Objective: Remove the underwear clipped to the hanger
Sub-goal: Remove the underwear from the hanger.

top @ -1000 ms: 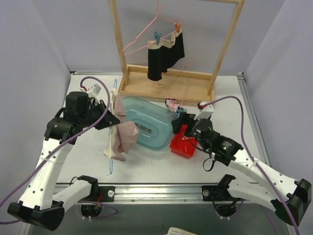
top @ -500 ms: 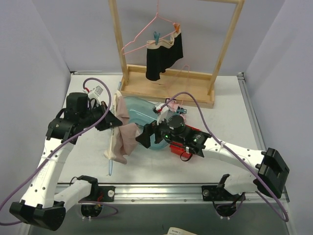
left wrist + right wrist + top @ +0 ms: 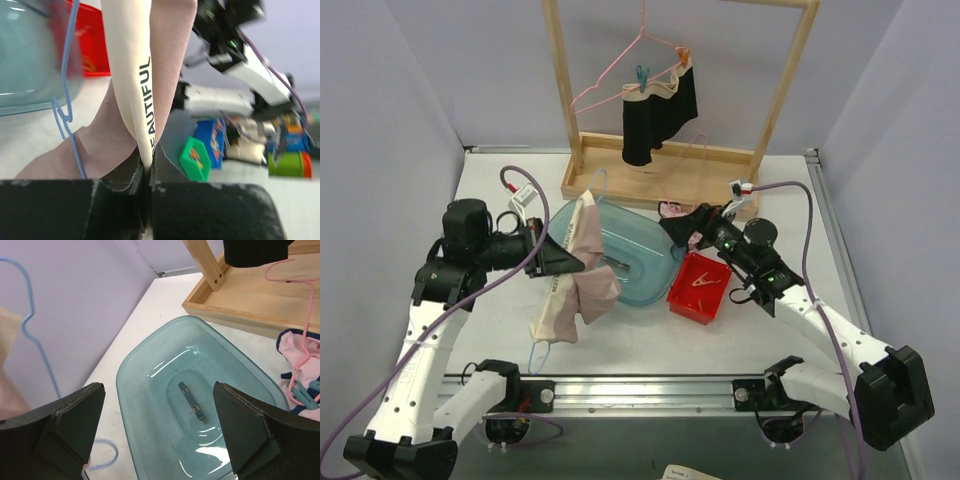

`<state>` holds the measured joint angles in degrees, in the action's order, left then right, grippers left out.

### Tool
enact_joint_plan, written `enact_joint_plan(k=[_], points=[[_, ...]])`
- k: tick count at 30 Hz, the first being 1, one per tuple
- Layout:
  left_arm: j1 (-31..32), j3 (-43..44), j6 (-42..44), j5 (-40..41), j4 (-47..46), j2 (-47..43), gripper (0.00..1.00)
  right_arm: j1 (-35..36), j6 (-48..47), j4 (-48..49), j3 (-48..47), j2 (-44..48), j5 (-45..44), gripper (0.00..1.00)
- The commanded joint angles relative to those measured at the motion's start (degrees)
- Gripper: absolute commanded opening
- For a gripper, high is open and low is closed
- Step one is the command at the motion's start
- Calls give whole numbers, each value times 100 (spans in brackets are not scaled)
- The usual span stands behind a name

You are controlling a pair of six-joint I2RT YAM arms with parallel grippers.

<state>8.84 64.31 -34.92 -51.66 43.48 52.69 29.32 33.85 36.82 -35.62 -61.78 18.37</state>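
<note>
Left pincer (image 3: 563, 262) clamped shut on the cream waistband of pale pink cloth briefs (image 3: 588, 268). Left wrist view: waistband (image 3: 131, 65) nipped between the fingers (image 3: 131, 172).
- The briefs now hang over the left rim of the translucent teal plastic basin (image 3: 638, 262); a second ago they already hung over it.
- Thin blue wire hanger (image 3: 540, 350) dangles along with them, now more tilted.

Right pincer (image 3: 682, 226) wide, holding nothing.
- Half a second ago its arm reached across the basin toward the pale briefs.
- It has since drawn back and sits at the basin's far right corner, beside pink dark-trimmed briefs (image 3: 670, 209) lying on the bench (image 3: 640, 340).

Unchanged:
- Black cloth briefs with a beige waistband (image 3: 658, 112) are still pegged to the pink wire hanger (image 3: 620, 78) on the wooden rack (image 3: 560, 90).
- Small red plastic tray (image 3: 700, 290) rests right of the basin.
</note>
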Motion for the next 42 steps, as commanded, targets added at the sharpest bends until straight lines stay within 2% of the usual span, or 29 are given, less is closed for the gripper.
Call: enact_joint_plan(k=[1, 2, 3, 6, 11, 16, 25, 36, 42], points=[[311, -400, -708, -1811, -1909, -311, 2, -137, 404, 791, -121, -185, 886, 95], [372, -463, -979, -1882, -2131, -442, 3, -128, 412, 914, -138, -394, 1062, 95], [477, -516, -1052, -2022, -2247, -470, 3, -128, 473, 1158, -243, -527, 1481, 94], [487, -508, -1070, -2050, -2274, -540, 3, 20, 518, 1642, -384, -976, 1932, 91], [469, -446, -1044, -2050, -2248, -479, 3, 757, 44, 1504, -622, -1179, 2381, 91], [478, -428, -1026, -2059, -2230, -435, 3, 1014, -124, 1503, -447, -1013, 2417, 90], [461, -428, -859, -2006, -1993, -435, 2, 997, -502, 607, -402, -186, 1846, 91], [478, -455, -920, -2032, -2081, -443, 3, 1330, -361, 1160, -973, -1143, 2056, 88], [478, -516, -885, -2006, -2081, -461, 3, 1462, -352, 1179, -1009, -1047, 2179, 88]])
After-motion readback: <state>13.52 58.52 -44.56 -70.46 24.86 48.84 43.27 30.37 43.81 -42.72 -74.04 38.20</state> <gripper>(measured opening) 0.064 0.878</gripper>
